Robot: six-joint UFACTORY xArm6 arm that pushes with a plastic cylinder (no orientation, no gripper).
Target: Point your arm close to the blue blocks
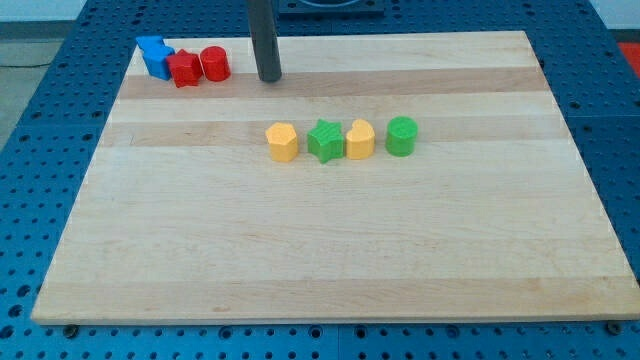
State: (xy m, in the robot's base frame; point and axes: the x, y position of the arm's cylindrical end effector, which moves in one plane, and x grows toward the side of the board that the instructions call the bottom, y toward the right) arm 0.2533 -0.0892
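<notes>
The blue blocks [155, 55] sit pressed together at the view's top left corner of the wooden board [330, 250]; their shapes are hard to make out. A red star-like block [184, 69] touches them on the right, and a red cylinder [215, 64] stands beside that. My tip [269, 77] rests on the board near the view's top, a short way right of the red cylinder and well right of the blue blocks, touching no block.
A row of blocks lies mid-board: a yellow hexagon [282, 142], a green star [324, 141], a yellow heart-like block [360, 140] and a green cylinder [402, 136]. A blue perforated table [40, 150] surrounds the board.
</notes>
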